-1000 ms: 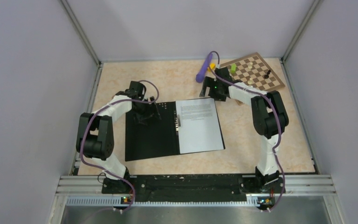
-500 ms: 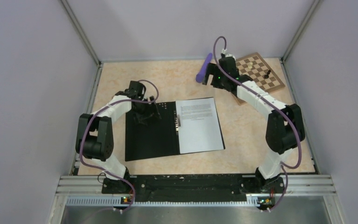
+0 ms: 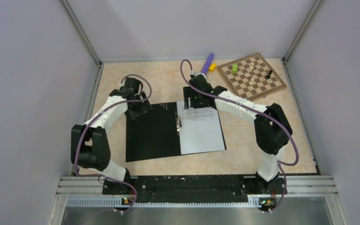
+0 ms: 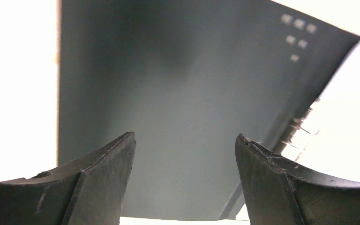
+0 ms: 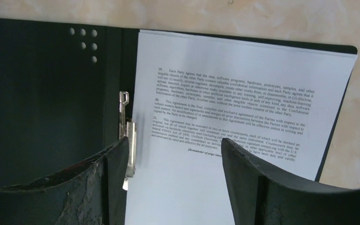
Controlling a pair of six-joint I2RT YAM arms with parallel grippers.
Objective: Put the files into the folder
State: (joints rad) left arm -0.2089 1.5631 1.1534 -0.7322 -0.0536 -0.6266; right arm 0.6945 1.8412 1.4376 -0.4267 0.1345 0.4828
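Hovering at about 10 o'clock from the middle of the table (image 3: 272, 140), the left gripper (image 3: 138, 107) sits over the far-left corner of the folder (image 3: 152, 133). Its jaws stand wide with nothing between them. In the left wrist view the folder's black inner face shows below the two fingers (image 4: 108, 173).

The folder lies open and flat near the table's middle, spine running from 12 to 6 o'clock. Its left half is bare black. A metal clip (image 3: 178, 123) sits along the spine. The files (image 3: 201, 133) lie on the right half, printed side up. Their left edge is at the clip, and a thin black border of folder shows along their right side.

The right gripper (image 3: 194, 99) hangs over the files' far edge, at about 12 o'clock from the folder's middle. Its jaws are apart and hold nothing. In the right wrist view the printed sheet and the clip show between its fingers (image 5: 243, 178).

At about 1 o'clock a purple object (image 3: 208, 61) and a small yellow block (image 3: 212, 67) lie near the back wall. Further right, towards 2 o'clock, is a brown chessboard (image 3: 251, 82) with a green piece (image 3: 234, 68) and a black piece (image 3: 270, 73) on it, well apart from the folder.
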